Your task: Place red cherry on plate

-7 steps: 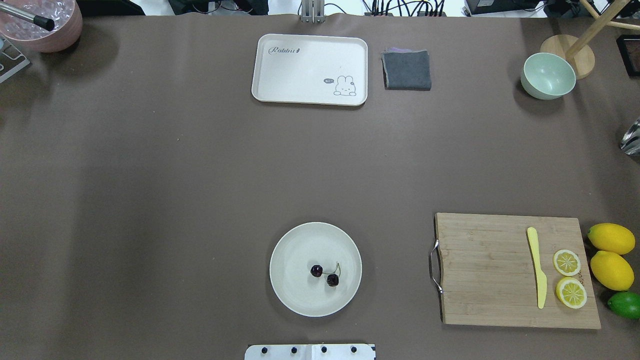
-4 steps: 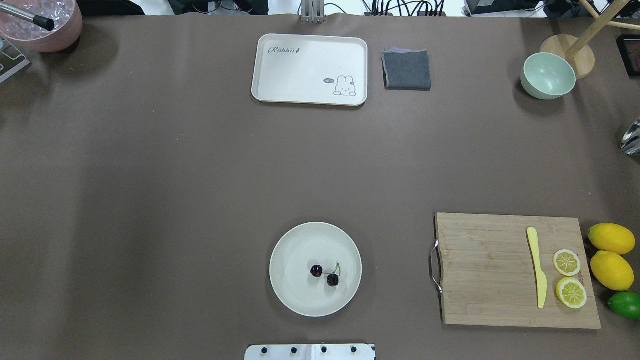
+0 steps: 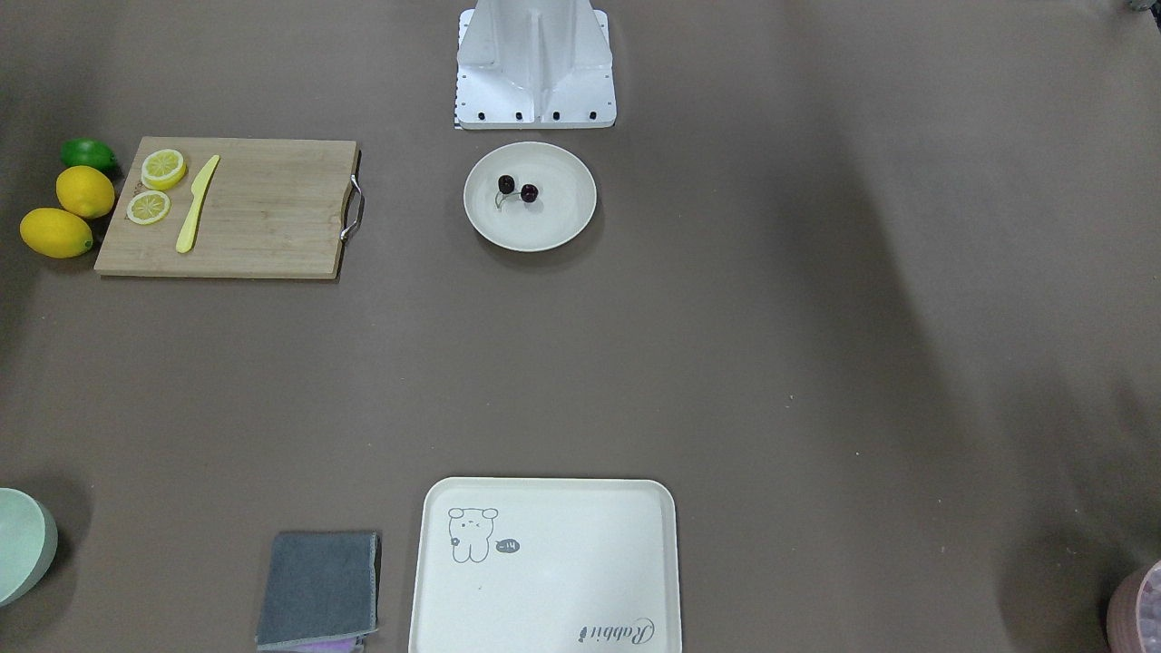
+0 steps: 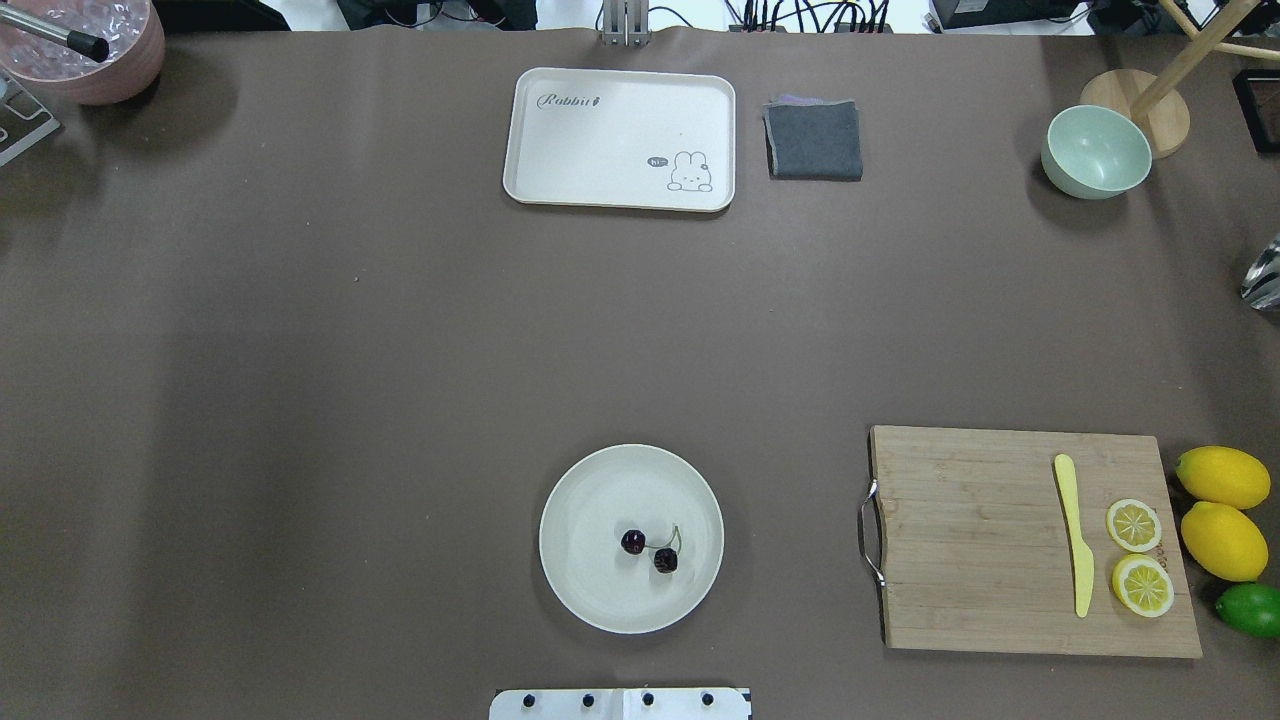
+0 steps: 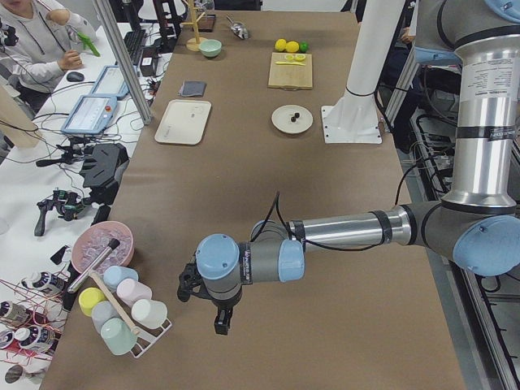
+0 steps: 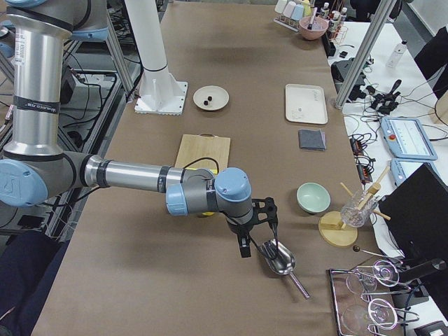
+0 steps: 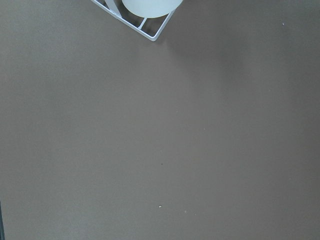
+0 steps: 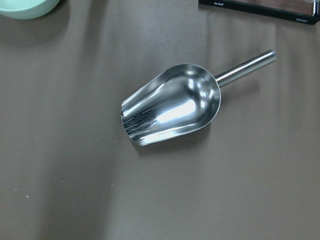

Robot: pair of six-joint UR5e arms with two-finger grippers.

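The red cherry (image 4: 650, 550), a pair of dark maroon fruits joined by thin stems, lies inside the round cream plate (image 4: 600, 480) near the robot's base. The front-facing view shows the same cherry (image 3: 517, 190) resting in the plate (image 3: 544, 227). No gripper is near them. My left gripper (image 5: 213, 313) hangs over bare table at the far left end, beside a cup rack. My right gripper (image 6: 257, 234) hovers at the far right end above a metal scoop (image 8: 172, 107). Both grippers show only in the side views, and both are open.
A wooden cutting board (image 4: 970, 540) carries a yellow knife and lemon slices, with lemons and a lime beside it. A cream tray (image 4: 620, 140), a grey cloth (image 4: 814, 140) and a pale green bowl (image 4: 1096, 152) sit along the far side. A person sits beyond the table (image 5: 36, 41).
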